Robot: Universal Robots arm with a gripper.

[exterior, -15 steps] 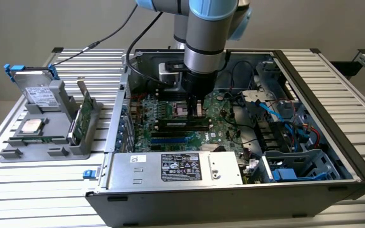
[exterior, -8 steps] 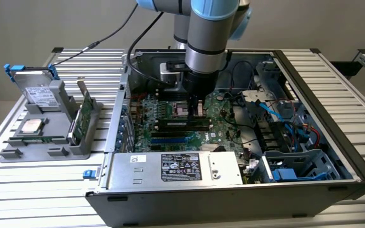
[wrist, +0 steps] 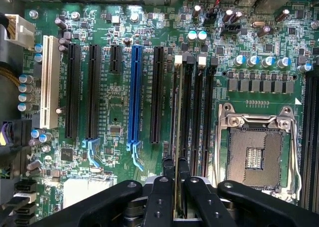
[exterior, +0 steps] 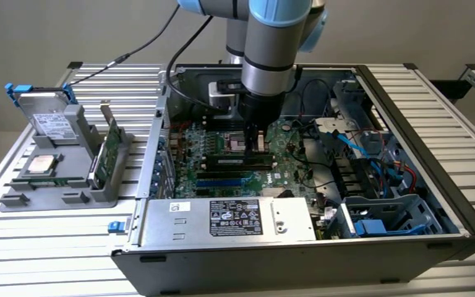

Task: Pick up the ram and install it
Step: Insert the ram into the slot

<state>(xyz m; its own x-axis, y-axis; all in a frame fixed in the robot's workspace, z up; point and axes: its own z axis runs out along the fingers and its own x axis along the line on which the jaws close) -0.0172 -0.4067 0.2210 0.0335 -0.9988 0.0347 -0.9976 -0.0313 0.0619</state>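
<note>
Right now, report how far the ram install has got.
Done: the ram is picked up, the jaws shut on it edge-on. In hand: it hangs lined up with the black slots beside the empty socket, inside the case. Left: seating it; whether it has entered a slot I cannot tell.

Arm (exterior: 266, 55) upright, entering at twelve o'clock in exterior view, gripper (exterior: 254, 141) aimed toward six, fingers (wrist: 162, 187) pinching the ram (wrist: 175, 202)
</note>
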